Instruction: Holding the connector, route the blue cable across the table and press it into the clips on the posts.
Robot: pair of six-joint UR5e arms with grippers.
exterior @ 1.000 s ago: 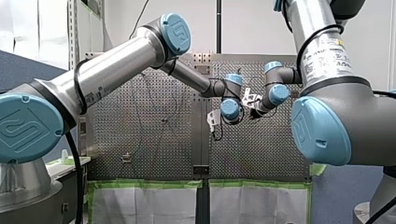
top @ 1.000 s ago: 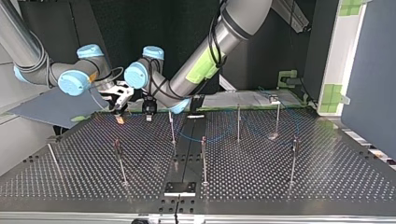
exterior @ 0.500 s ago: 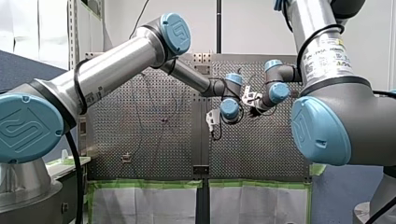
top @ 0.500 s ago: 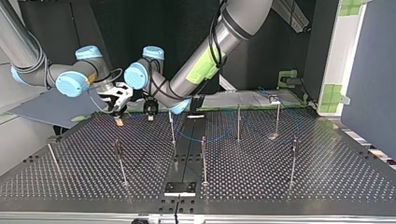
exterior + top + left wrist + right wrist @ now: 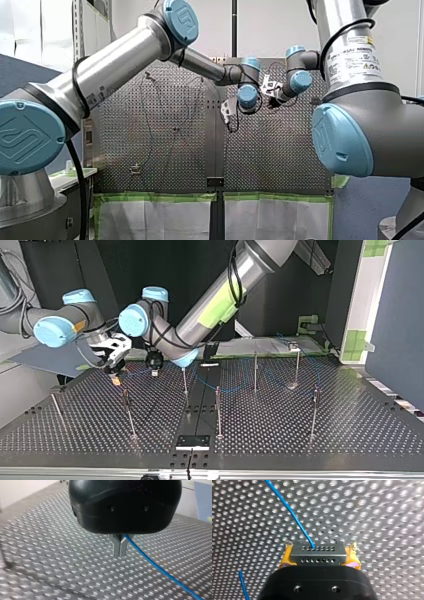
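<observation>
Posed my left arm from the top view's right, forearm sloping down, wrist folded over the far side of the perforated table (image 5: pixel 300 440). Pointed the left gripper (image 5: pixel 120 545) at the plate, metal fingers (image 5: pixel 117 546) pressed together on the blue cable (image 5: pixel 160 570) – line trailing away beside them. Posed my right arm from that view's left, wrist bent inward; clamped the right gripper (image 5: pixel 318 557) by its yellow pads (image 5: pixel 287 556) on the connector (image 5: pixel 316 551), cable leaving its holed face. Hung both grippers just beside each other, above the surface. Showed thin posts (image 5: pixel 128 412) upright across the table, slack cable curving on the plate between the middle ones – dark backdrop behind
</observation>
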